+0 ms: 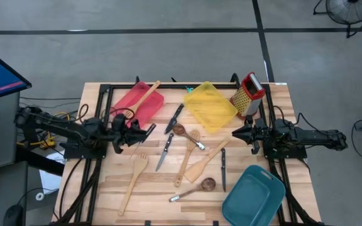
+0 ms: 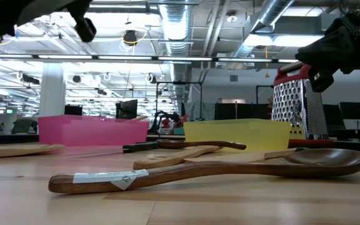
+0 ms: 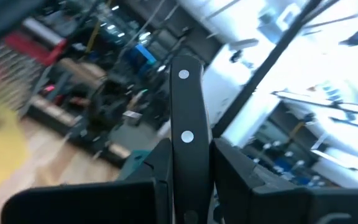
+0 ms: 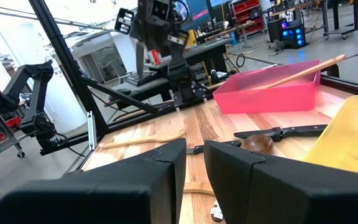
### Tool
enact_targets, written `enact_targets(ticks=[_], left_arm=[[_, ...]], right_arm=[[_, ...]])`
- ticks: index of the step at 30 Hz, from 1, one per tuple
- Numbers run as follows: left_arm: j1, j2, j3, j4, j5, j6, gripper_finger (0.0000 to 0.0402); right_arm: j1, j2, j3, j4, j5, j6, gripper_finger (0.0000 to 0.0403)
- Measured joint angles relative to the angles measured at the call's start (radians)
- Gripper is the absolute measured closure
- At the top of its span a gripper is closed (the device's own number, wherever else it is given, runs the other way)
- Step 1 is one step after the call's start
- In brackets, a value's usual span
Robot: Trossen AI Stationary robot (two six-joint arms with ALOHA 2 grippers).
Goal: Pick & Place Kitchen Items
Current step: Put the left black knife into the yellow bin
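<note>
My left gripper (image 1: 147, 130) hangs above the table by the near corner of the red tray (image 1: 131, 100), shut on a black-handled knife (image 3: 187, 106); the blade is visible. My right gripper (image 1: 235, 132) hovers empty near the yellow tray (image 1: 210, 107), its fingers a narrow gap apart (image 4: 194, 162). On the table lie two knives (image 1: 174, 118) (image 1: 164, 151), a third knife (image 1: 224, 168), two dark-bowled spoons (image 1: 187, 134) (image 1: 197, 188), two wooden spatulas (image 1: 188, 157) (image 1: 208, 161) and a slotted turner (image 1: 132, 182). Another spatula (image 1: 146, 96) lies in the red tray. My left gripper pinches the knife's black riveted handle (image 3: 188, 158) between its two fingers. The handle's free end (image 3: 184, 71) stands out past the fingertips. The gripper comes in about level from the table's left. The knife is lifted clear of the table.
A steel box grater with a red top (image 1: 249, 94) stands at the far right beside the yellow tray. A teal tray (image 1: 254, 196) lies at the near right corner. A black frame (image 1: 102, 94) runs around the work area.
</note>
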Motion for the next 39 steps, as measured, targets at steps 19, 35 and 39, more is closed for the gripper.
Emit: enact_targets(ticks=[19,35,39], left_arm=[[0.031,0.0,0.0,0.225,0.167,-0.022,0.0343],[0.031,0.001,0.0,0.265,0.215,-0.049,0.0343],[0.031,0.001,0.0,0.272,0.252,-0.076,0.0343]], right_arm=[[0.0,0.0,0.0,0.0,0.0,0.0,0.0331],[0.0,0.0,0.0,0.0,0.0,0.0,0.0331],[0.0,0.0,0.0,0.022,0.001,0.046,0.0331]])
